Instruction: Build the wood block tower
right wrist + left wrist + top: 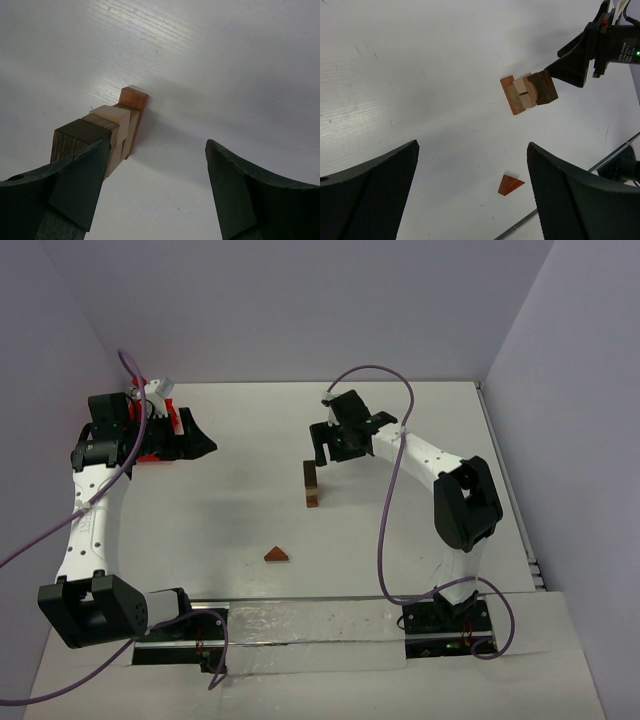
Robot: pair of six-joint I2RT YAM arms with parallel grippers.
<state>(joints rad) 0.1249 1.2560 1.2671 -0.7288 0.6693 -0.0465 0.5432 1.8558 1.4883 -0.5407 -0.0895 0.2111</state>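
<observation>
No text, label, brand, number or sign can be read in any of the views. Nothing legible is seen on the wood block tower (527,92), whose faces show only plain wood grain where they are seen up close.

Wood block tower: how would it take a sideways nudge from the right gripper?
Likely to topple: the wood block tower is tall and narrow on a small footprint. Its blocks sit offset, apparently loose, so they would probably scatter rather than slide as one. The open right gripper hangs close by, so margin looks slim.
</observation>
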